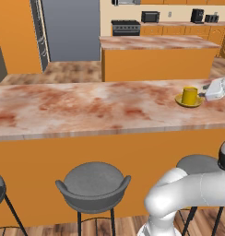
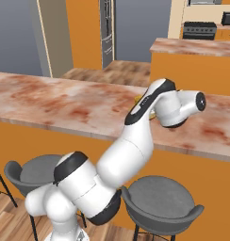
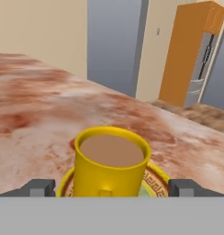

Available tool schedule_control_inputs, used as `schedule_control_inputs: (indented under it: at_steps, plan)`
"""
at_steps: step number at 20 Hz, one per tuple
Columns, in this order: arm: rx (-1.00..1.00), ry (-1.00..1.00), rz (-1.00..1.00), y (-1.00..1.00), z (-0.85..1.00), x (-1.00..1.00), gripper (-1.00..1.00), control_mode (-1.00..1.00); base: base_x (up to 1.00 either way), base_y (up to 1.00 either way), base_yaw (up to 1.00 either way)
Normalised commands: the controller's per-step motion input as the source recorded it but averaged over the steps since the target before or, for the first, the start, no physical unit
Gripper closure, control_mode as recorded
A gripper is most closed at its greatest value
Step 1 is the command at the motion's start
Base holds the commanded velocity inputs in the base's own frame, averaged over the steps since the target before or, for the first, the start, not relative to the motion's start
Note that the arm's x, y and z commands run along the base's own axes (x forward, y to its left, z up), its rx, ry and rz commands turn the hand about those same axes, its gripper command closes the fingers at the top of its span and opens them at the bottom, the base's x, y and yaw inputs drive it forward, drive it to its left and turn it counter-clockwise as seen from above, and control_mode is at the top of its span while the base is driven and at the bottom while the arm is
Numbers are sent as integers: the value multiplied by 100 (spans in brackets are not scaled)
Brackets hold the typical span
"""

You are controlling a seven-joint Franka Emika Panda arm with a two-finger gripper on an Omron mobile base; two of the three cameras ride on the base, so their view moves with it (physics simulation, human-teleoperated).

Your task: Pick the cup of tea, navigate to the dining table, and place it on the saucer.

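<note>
Dining table (image 1: 77, 108) top lies bare and open across its whole left and middle stretch; the one obstacle on it is the cup of tea (image 1: 190, 95) standing on the saucer (image 1: 180, 99) near the right end. Gripper (image 3: 112, 188) fingers stand wide either side of the cup, apart from its wall. Stools (image 1: 93, 184) crowd the near side below the table edge; an island (image 1: 156, 57) blocks the far side.

Cup of tea (image 3: 110, 170) stands upright on the saucer (image 3: 156, 180), light brown liquid near the rim. Saucer rests on the dining table (image 3: 36, 110), marbled reddish-brown top. Gripper (image 3: 112, 188) fingertips (image 3: 40, 187) flank the cup, spread wide, clear of its wall.
</note>
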Motion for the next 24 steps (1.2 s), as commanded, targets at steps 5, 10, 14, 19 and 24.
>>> schedule_control_inputs:
  at_steps: [5,10,14,19,24]
  plan:
    - [0,0,-10,1,42,-67,-100,-100,0,0,0]
    - [0,0,-28,5,45,-76,-100,-100,0,0,0]
    - [0,4,-31,40,56,-74,-100,-100,0,0,0]
    - [0,4,-36,78,3,-99,-100,-100,0,0,0]
    - [0,4,-41,98,-29,-100,-100,-100,0,0,0]
